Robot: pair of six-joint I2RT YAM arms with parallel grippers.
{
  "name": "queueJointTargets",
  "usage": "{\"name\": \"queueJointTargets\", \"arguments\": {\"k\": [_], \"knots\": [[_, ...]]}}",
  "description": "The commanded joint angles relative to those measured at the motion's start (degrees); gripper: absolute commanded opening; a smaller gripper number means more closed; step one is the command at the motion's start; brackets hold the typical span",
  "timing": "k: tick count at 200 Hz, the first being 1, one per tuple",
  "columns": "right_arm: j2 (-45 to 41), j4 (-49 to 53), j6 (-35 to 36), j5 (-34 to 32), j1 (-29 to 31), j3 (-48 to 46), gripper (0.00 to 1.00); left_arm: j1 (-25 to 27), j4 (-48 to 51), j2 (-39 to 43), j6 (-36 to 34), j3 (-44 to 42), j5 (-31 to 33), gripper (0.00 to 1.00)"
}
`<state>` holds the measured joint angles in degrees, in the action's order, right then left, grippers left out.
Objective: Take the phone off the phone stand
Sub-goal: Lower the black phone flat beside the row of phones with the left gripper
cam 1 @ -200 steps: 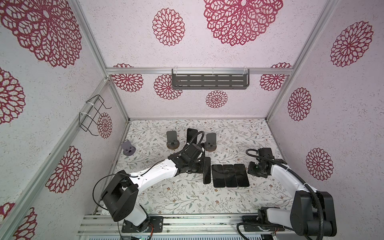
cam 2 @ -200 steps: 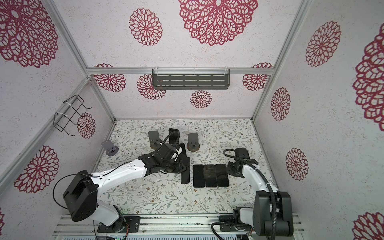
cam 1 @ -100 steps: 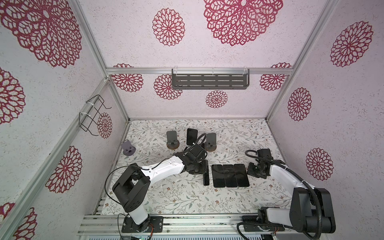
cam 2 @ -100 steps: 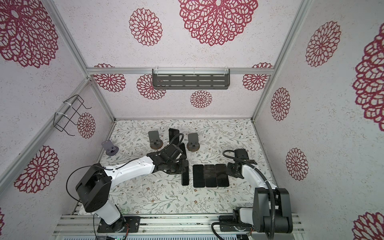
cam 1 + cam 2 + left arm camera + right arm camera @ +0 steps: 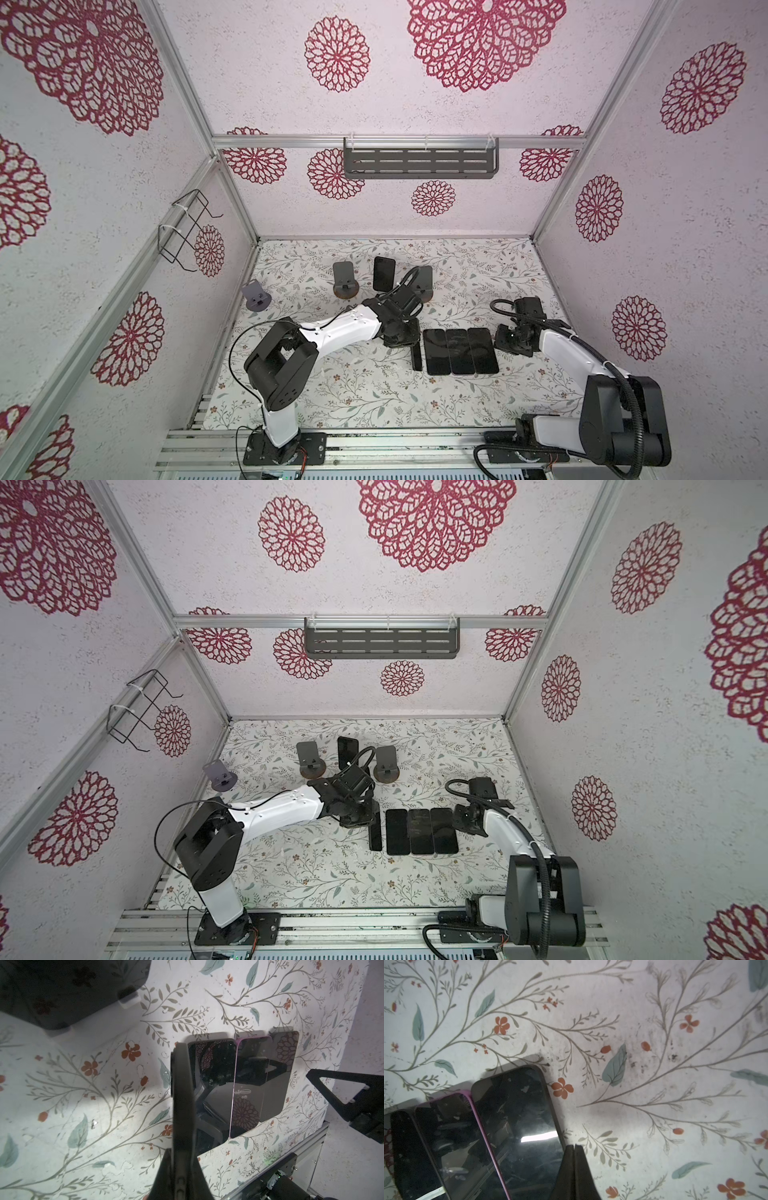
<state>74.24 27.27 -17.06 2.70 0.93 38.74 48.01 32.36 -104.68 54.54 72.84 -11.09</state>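
Observation:
My left gripper [image 5: 409, 338] [image 5: 182, 1155] is shut on a black phone [image 5: 417, 354] [image 5: 184, 1095], holding it on its long edge. The phone's lower edge is at the floral mat, just left of a row of three phones [image 5: 459, 351] lying flat. At the back another black phone [image 5: 383, 273] leans upright between two dark phone stands [image 5: 345, 279]; the stand under it is hidden. My right gripper [image 5: 512, 338] [image 5: 574, 1147] is shut with nothing in it, low over the mat beside the rightmost flat phone [image 5: 519, 1124].
The second dark stand [image 5: 385, 762] is partly behind my left wrist cable. A small grey stand [image 5: 256, 296] sits by the left wall. The middle flat phone [image 5: 454, 1142] has a purple case. A wire basket [image 5: 187, 230] and a grey shelf [image 5: 419, 163] hang on the walls.
My left arm has swung round and brought the held phone down and a little toward the front, beside the row of flat phones. The right gripper has stayed put.

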Motion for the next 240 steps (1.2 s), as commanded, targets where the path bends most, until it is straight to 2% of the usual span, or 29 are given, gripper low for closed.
{"name": "queueJointTargets", "arguments": {"k": [1,92,122,163,240], "knots": [[-1.09,-0.37,-0.3,-0.44,-0.05,-0.25,0.0,1.19,1.35,-0.68,1.95,2.38,1.03,0.04],[-1.8,-0.55,-0.16,-0.46,-0.03,-0.42,0.03,1.56,2.27,-4.46,2.32,4.33,0.81,0.17],[-2.34,-0.63,-0.18,-0.46,0.04,-0.64,0.03,1.56,2.18,-4.64,2.32,4.33,1.57,0.24],[-2.73,-0.63,-0.08,-0.37,-0.05,-0.69,0.03,1.73,1.39,-4.94,2.66,4.08,1.37,0.27],[-2.66,-0.72,-0.25,-0.24,0.03,-0.78,0.05,2.18,3.1,-4.87,1.54,4.59,1.67,0.51]]}}
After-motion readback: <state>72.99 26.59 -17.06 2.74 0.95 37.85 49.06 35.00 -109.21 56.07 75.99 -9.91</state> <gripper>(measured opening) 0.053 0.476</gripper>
